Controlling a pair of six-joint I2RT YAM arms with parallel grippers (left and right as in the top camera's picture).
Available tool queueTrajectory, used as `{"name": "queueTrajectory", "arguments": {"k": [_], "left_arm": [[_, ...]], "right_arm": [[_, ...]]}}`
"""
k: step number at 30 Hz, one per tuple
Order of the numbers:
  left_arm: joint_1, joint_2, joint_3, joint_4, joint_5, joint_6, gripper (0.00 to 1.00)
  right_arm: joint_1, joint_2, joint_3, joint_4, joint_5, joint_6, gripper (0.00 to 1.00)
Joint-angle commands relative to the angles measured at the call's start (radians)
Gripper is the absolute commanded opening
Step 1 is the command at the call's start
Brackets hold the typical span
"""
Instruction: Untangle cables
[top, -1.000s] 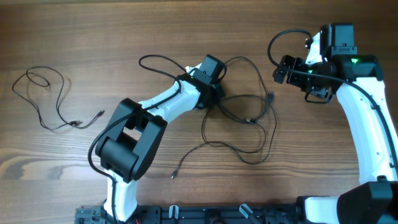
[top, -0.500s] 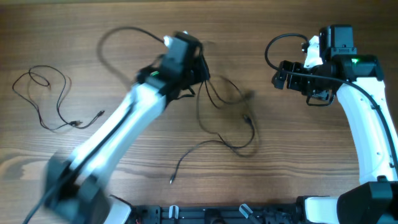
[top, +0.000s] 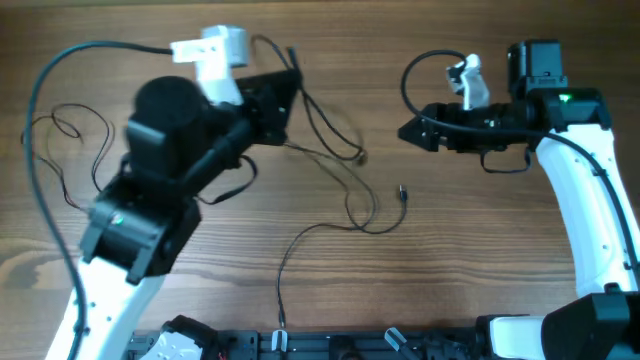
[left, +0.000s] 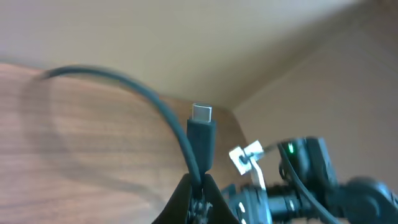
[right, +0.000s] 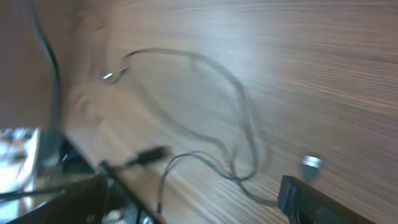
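Two arms, two grippers, and the cables in two lots on the wooden table (top: 470, 270). At the far left lies one loose cable (top: 68, 127) on its own, looped, partly hidden by the raised left arm (top: 160, 170), well apart from the rest.

Next comes the left gripper (top: 288, 88), at the far side and left of the middle. In its wrist view its fingers (left: 181, 200) are pressed together on a black cord (left: 168, 115) just below a plug (left: 202, 132); that plug stands upright out of the grip, its long axis in line with the fingers, its silvery tip pointing away from them; from overhead it juts toward the far edge.

From that grip the cords trail rightward and nearer into the tangle (top: 372, 226) in the middle of the table. I count four plug ends belonging to it, the held one included, so at least two cords; where they cross I cannot tell them apart. One plug end (top: 402, 193) lies just right of the loop, its long axis running near to far; a long tail (top: 283, 290) also runs near to far, ending at the near edge.

At the right, the right gripper (top: 408, 131) points left, apart from the tangle; its fingers are spread.
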Motion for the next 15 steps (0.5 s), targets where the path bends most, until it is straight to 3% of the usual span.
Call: {"name": "queueTrajectory", "arguments": {"k": [1,4,8,15], "left_arm": [[0.086,-0.035,-0.001,0.011,0.009,-0.004,0.04],[0.135,-0.051,0.0,0.039,0.023,-0.011,0.04],[0.201,-0.063,0.045,0.058,0.023,-0.01,0.04],[0.433,-0.025,0.113,0.043,0.092,0.001,0.04]], "right_arm": [[0.07,-0.046,0.025,0.004,-0.115,-0.085,0.89],[0.143,-0.05,0.025,0.028,-0.082,-0.068,0.89],[0.205,-0.049,0.025,0.077,0.126,0.091,0.9],[0.207,-0.049,0.025,0.091,0.145,0.134,0.9]]}}
